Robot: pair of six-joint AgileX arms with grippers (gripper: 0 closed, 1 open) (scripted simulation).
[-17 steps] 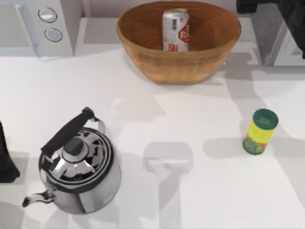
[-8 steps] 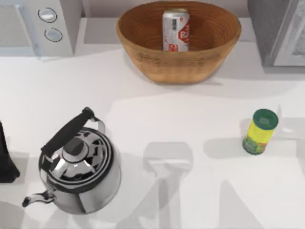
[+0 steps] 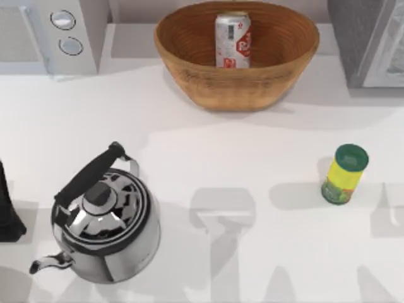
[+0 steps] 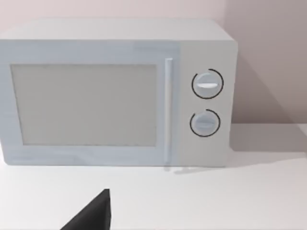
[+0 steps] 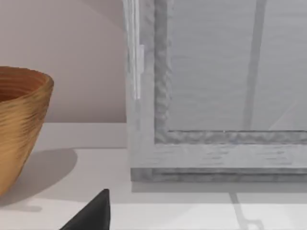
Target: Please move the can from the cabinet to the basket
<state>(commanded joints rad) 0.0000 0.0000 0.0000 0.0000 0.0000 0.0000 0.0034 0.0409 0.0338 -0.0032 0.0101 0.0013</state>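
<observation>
Claw states you cannot tell; left arm (image 3: 7, 214) sits at table's (image 3: 252, 151) left edge. One can (image 3: 233, 39) stands upright in one basket (image 3: 237, 82).

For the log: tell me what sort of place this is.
Probably a kitchen counter in a rendered simulation: a microwave with two knobs at the back left, a shiny kettle in front, and a drink can standing in a wicker basket near a grey cabinet.
</observation>
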